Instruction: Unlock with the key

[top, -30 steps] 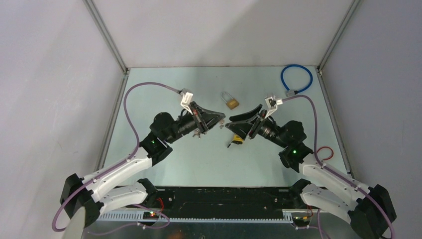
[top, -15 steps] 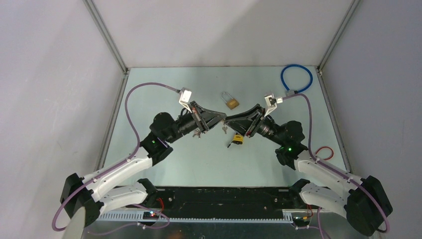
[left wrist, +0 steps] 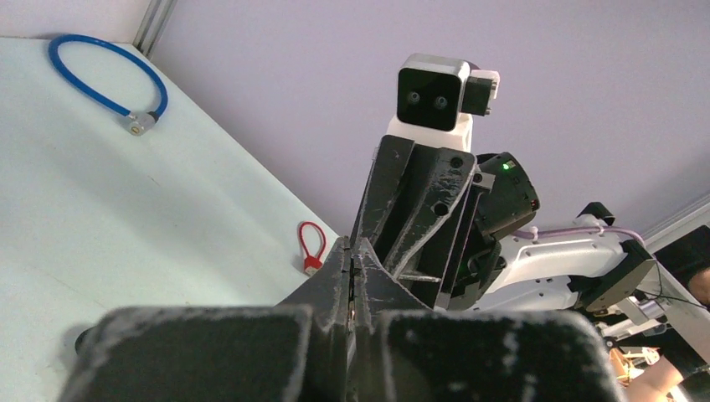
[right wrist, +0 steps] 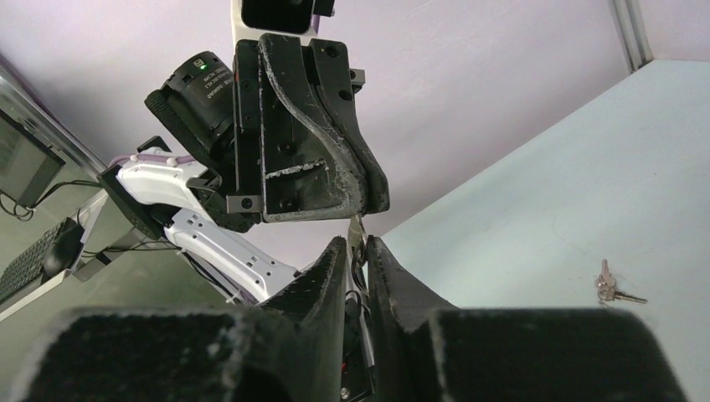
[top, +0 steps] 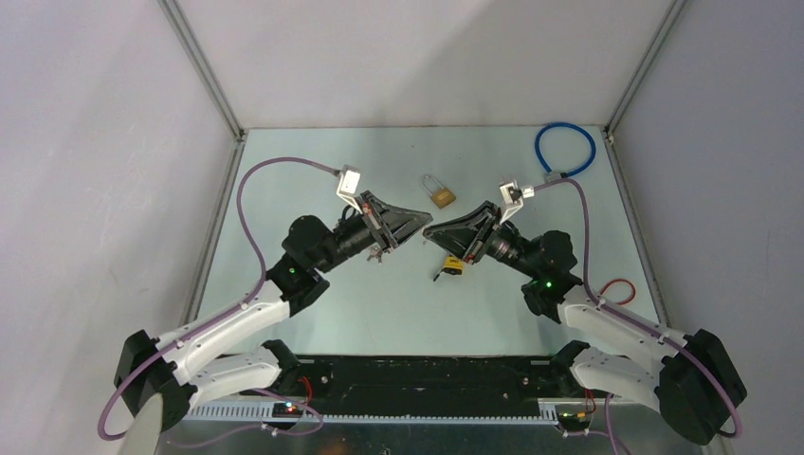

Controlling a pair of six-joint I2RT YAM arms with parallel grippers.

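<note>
Moving in, right tool (right wrist: pixel 356 248) is narrowing around the key (right wrist: pixel 356 229) hanging from left tool (left wrist: pixel 352 253), which is clenching it; right's grip I cannot tell.

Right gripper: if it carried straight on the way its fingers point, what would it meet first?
The key held out by the left gripper, sitting between the fingertips of the right gripper. Next, nearly tip to tip, comes the left gripper itself, though depth is unclear.

Key (right wrist: pixel 356 228) in L pincer (top: pixel 424 225); padlock (top: pixel 442 197) flat
</note>
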